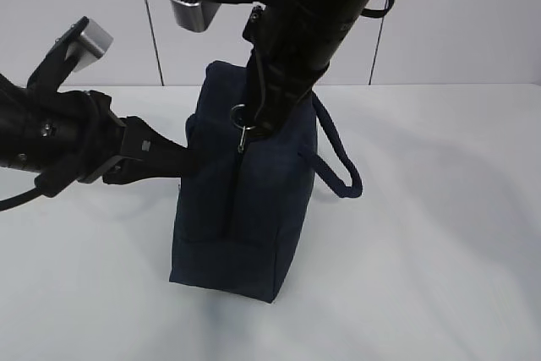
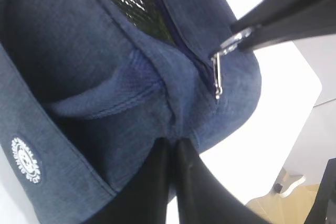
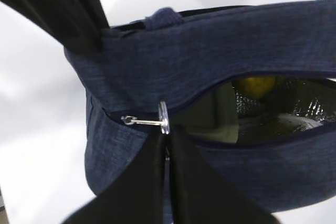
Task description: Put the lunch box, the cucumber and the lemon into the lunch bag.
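Note:
The navy lunch bag [image 1: 237,209] stands upright on the white table. My left gripper [image 1: 188,158] is shut on a fold of fabric at the bag's left end [image 2: 173,137]. My right gripper [image 1: 254,128] reaches down from above and is shut on the zipper's metal ring pull [image 3: 164,117], which also shows in the left wrist view [image 2: 231,43]. The zipper is partly open. Through the gap I see the yellow lemon [image 3: 254,85] against the silver lining [image 3: 307,108], beside a dull green surface [image 3: 218,114]; whether that is the lunch box or the cucumber I cannot tell.
The bag's fabric handle [image 1: 338,166] hangs off its right side. White table [image 1: 439,243] lies all round the bag, with a pale wall behind. The table's edge [image 2: 310,85] shows in the left wrist view.

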Robot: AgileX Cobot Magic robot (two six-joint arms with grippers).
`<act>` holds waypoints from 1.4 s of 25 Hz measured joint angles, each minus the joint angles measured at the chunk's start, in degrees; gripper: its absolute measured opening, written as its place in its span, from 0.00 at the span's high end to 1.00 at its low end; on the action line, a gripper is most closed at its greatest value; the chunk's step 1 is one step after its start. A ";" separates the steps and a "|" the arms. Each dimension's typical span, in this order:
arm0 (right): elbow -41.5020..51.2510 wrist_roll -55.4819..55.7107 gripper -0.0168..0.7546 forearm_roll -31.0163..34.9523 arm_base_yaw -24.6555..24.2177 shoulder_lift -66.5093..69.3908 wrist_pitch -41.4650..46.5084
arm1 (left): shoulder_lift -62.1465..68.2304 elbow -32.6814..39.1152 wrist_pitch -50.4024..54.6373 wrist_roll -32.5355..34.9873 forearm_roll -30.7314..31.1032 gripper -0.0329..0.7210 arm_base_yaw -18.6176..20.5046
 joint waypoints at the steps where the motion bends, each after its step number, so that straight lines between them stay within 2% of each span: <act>1: -0.12 0.00 0.97 -0.04 0.00 0.00 -0.45 | 0.00 0.00 -0.10 0.00 0.00 0.96 0.00; 35: -9.31 -0.84 0.97 0.38 0.00 1.41 -0.99 | 0.13 0.06 -0.95 -1.26 3.46 0.96 0.00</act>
